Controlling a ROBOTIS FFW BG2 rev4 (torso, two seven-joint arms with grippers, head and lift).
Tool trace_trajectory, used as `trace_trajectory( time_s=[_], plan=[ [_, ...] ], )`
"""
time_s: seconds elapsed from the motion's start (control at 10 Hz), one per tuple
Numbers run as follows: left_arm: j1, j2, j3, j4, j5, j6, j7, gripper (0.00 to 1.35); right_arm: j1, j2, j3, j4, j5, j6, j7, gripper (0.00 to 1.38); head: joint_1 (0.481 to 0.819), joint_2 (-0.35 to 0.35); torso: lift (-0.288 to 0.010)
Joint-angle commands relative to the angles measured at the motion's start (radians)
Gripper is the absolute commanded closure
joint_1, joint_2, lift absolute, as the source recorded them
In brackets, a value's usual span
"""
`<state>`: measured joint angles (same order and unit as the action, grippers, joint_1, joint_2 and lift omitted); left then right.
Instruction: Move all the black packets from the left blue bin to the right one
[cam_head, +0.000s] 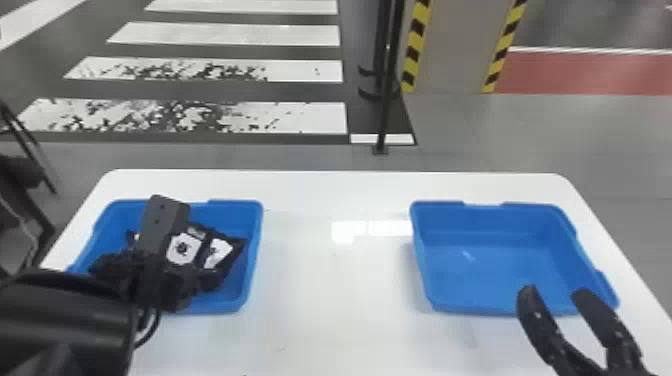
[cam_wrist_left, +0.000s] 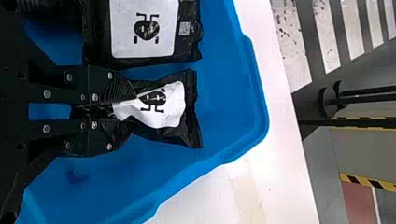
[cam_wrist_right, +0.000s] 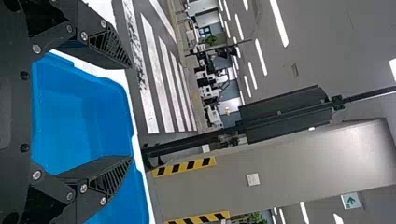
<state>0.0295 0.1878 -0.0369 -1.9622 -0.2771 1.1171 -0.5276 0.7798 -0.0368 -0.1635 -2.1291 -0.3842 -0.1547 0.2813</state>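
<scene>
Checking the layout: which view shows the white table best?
The head view: it shows the white table widest, under the left bin and right bin. The left wrist view has a part beside the left bin; the right wrist view, strips along the right bin.

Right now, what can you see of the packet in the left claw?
The packet is a black, shiny, plastic-looking pouch with a white label bearing a dark figure. The left gripper pinches it, creasing it there; its free end flares out. It is in the left bin, beside another packet; whether it touches the bin's floor, I can't tell.
</scene>
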Motion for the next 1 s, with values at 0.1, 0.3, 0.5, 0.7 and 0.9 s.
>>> trace_trajectory(
  time_s=[0.1,0.3,0.5,0.7,0.9],
  plan=[
    [0.059,0.004,0.015,-0.201,-0.034,0.014,-0.006,1.21,0.001,0.000,0.000,-0.002,-0.001,0.000,0.001,0.37,0.695,-0.017,-0.140],
    [0.130,0.001,0.015,-0.363,-0.032,-0.015,-0.008,1.21,-0.004,-0.002,0.006,-0.022,-0.017,0.000,0.013,0.37,0.695,-0.022,-0.140],
    [0.182,-0.004,-0.031,-0.430,-0.002,-0.133,-0.008,1.21,-0.056,-0.021,0.046,-0.049,-0.078,0.071,0.081,0.37,0.695,-0.035,-0.140],
    [0.164,0.002,-0.139,-0.437,0.044,-0.170,-0.003,1.21,-0.107,-0.063,0.132,-0.047,-0.176,0.108,0.110,0.37,0.695,-0.052,-0.140],
    [0.132,0.013,-0.212,-0.437,0.082,-0.202,-0.002,1.21,-0.174,-0.078,0.167,-0.032,-0.192,0.130,0.150,0.37,0.695,-0.072,-0.140]
  ],
)
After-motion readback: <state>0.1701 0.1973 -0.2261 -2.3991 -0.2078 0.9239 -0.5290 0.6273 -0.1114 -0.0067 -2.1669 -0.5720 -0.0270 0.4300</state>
